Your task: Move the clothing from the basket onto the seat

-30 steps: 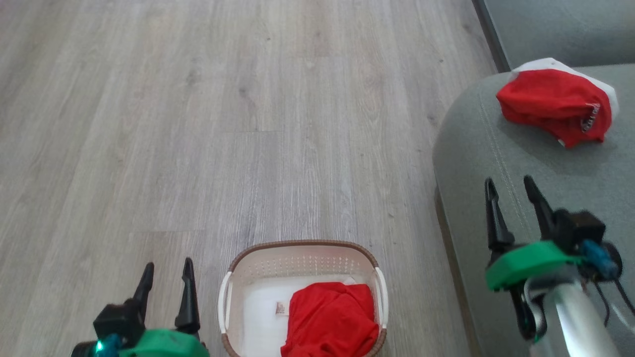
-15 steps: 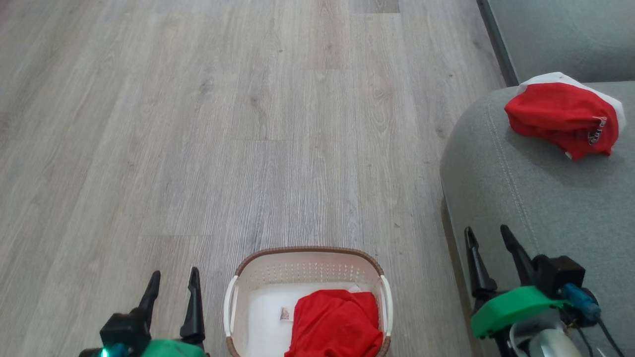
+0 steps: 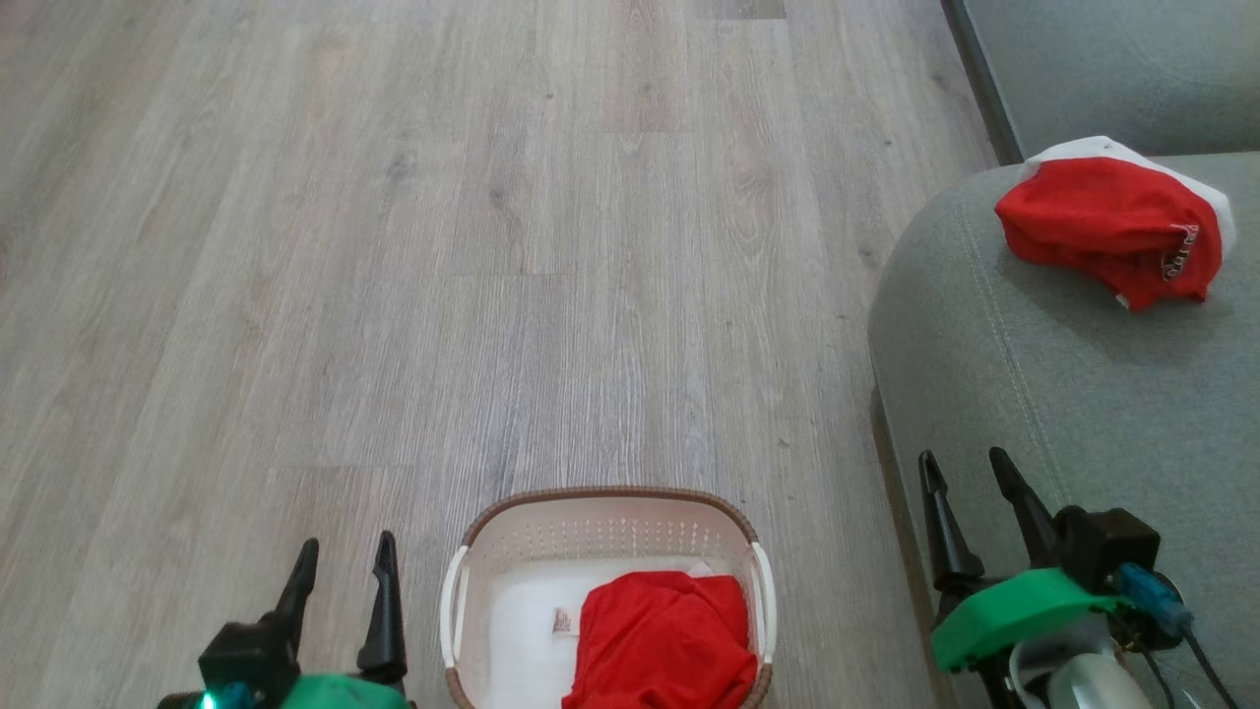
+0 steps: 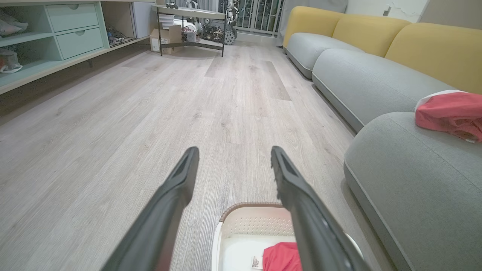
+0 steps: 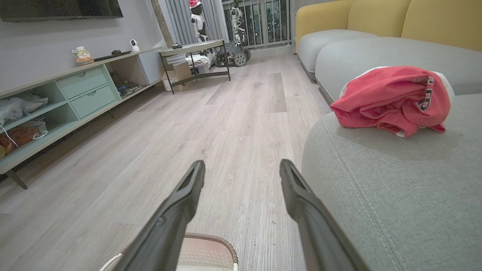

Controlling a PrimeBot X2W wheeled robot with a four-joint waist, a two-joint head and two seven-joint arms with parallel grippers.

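Note:
One red garment (image 3: 661, 640) lies crumpled in the white basket (image 3: 600, 522) with the brown braided rim, on the floor at the bottom centre of the head view. A second red garment with white trim (image 3: 1112, 222) rests on the grey-green seat (image 3: 1063, 394) at the right. My left gripper (image 3: 343, 553) is open and empty to the left of the basket. My right gripper (image 3: 963, 468) is open and empty over the seat's front edge, well short of the garment there. The left wrist view shows the basket (image 4: 252, 226) below my open fingers; the right wrist view shows the seated garment (image 5: 391, 99).
Pale wood floor (image 3: 443, 246) stretches ahead. A second grey seat cushion (image 3: 1112, 69) lies beyond the first. A mint shelf unit (image 5: 56, 101) lines the far left wall, with a small table (image 5: 196, 49) at the room's end. Yellow backrests (image 4: 433, 52) run behind the sofa.
My right gripper has dropped lower in the head view, back toward the seat's front edge, still open. The head view itself shifted slightly. Both garments lie as before.

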